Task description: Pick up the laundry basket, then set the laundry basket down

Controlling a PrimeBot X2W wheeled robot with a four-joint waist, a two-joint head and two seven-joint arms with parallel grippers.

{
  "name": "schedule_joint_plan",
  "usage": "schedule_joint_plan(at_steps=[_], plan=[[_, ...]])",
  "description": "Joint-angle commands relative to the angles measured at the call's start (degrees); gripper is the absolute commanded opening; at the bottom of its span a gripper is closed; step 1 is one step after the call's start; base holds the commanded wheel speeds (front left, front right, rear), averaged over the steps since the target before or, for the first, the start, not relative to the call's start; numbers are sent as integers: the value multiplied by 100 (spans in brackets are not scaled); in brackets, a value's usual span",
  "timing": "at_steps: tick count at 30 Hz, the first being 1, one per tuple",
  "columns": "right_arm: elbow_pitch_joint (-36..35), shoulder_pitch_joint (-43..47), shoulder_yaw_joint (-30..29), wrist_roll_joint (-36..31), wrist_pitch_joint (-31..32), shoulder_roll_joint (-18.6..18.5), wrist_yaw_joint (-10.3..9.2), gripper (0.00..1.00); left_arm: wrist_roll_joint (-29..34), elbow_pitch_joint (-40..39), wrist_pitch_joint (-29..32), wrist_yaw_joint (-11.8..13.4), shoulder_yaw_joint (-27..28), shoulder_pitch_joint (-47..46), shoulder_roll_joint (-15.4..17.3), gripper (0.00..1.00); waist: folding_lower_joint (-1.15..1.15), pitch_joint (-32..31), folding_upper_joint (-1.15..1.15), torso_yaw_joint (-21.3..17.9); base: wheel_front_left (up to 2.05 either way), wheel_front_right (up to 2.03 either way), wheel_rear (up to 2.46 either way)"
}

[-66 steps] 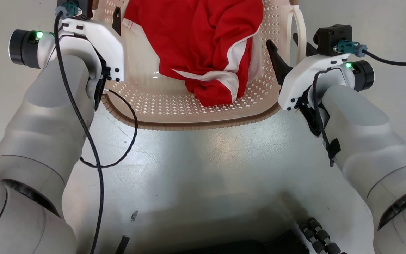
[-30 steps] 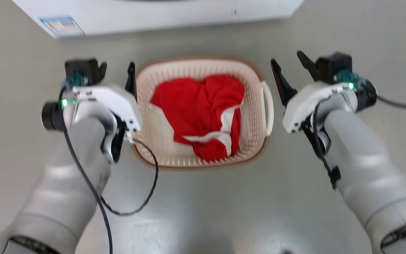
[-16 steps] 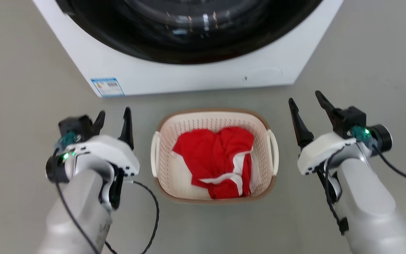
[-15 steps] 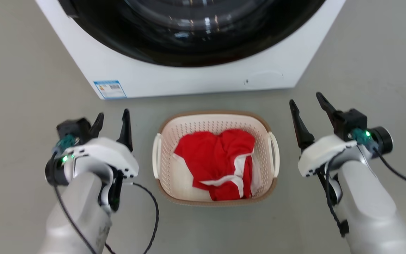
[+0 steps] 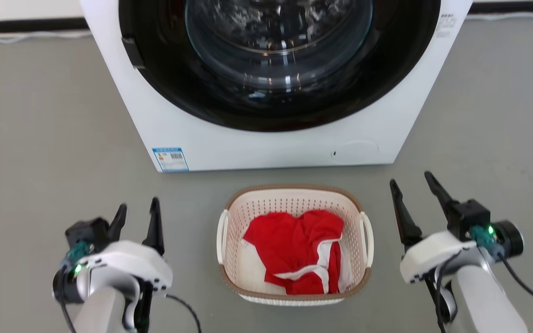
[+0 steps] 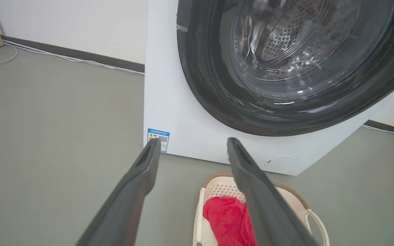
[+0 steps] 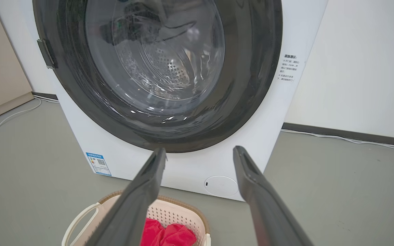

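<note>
Presently finds the laundry basket (image 5: 294, 189) standing upright on the grey floor (image 5: 40, 138), just in front of the white washing machine (image 5: 257, 148) and apart from it, with a red and white garment (image 5: 294, 249) heaped inside and white loop handles (image 5: 369, 236) at its two sides. Records the left gripper (image 5: 139, 203) to the basket's left and the right gripper (image 5: 410, 179) to its right, both clear of the handles, holding nothing, jaws spread wide, fingers pointing toward the machine. Notes the machine's dark-rimmed round glass door (image 5: 275, 46) facing the basket.
</note>
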Motion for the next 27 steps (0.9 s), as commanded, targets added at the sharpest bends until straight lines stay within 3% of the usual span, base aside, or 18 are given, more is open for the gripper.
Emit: schedule_joint_plan(at_steps=[1,13,25,26,27], plan=[[-195,77,89,-45,-62,22,35,100,96,-189,-33,-42,245,48,94,100,0,-122,0,21,0,0,0],[-366,700,144,0,-62,45,35,100,545,-659,-34,-153,1022,862,-37,100,0,-607,0,-181,0,0,0],[-403,974,35,-78,-62,52,35,100,733,-1126,-34,-236,1390,1390,-232,100,0,-833,0,-316,0,0,0],[-237,1033,-93,-38,0,43,0,0,695,-999,1,-221,1220,1479,-308,0,0,-835,0,-317,0,0,0],[-203,1036,-95,-35,3,45,-4,0,696,-980,4,-220,1220,1501,-322,0,0,-837,0,-318,0,0,0]])
